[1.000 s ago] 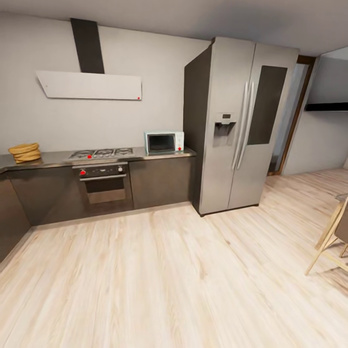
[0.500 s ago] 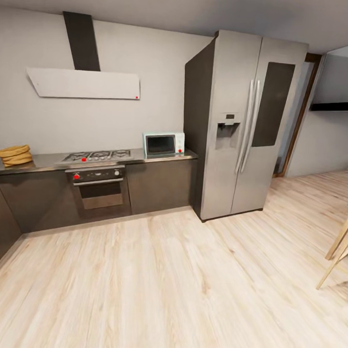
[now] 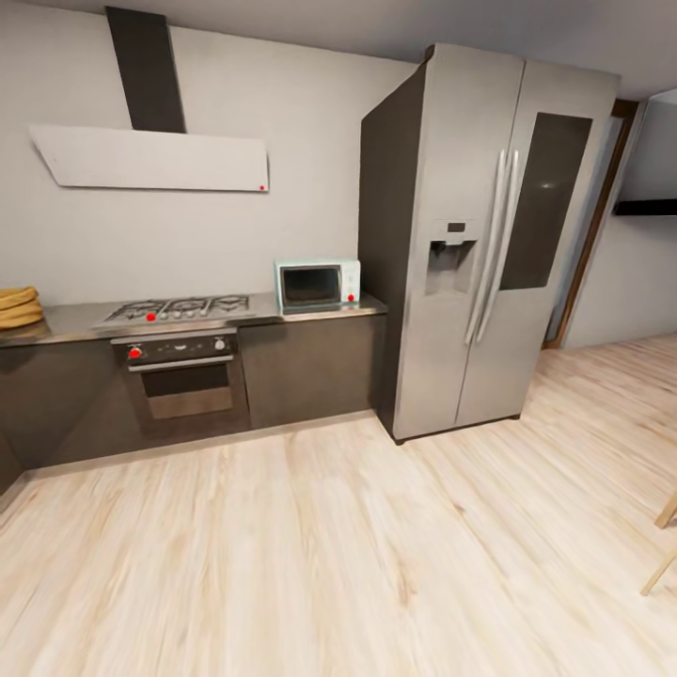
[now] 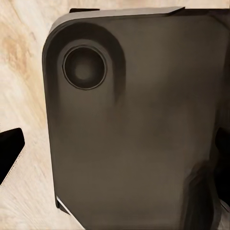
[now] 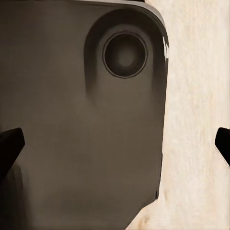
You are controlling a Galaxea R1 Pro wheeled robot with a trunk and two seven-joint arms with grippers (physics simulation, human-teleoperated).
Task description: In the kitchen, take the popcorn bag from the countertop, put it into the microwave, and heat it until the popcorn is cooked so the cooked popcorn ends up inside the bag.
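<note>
The mustard-tan popcorn bag (image 3: pixel 13 307) sits on the grey countertop (image 3: pixel 70 322) at the far left, cut off by the head view's edge. The pale-blue microwave (image 3: pixel 317 285) stands at the countertop's right end, against the fridge, with its door closed. No popcorn kernels can be made out. In the left wrist view my left gripper (image 4: pixel 115 153) hangs open over my own dark base panel (image 4: pixel 134 120), its fingertips (image 4: pixel 9 152) far apart. My right gripper (image 5: pixel 115 143) is also open, with a dark fingertip (image 5: pixel 8 145) at each side and nothing between.
A dark oven (image 3: pixel 183 374) with a gas hob (image 3: pixel 174 307) sits under the white slanted hood (image 3: pixel 150 158). The tall steel fridge (image 3: pixel 480 244) stands right of the counter. A wooden chair leg (image 3: pixel 663 555) shows at the right edge. Pale wood floor (image 3: pixel 329 555) stretches to the cabinets.
The camera has moved nearer: the kitchen has spread outward in the view, the bag is now cut off at the left edge, and most of the chair has left the view.
</note>
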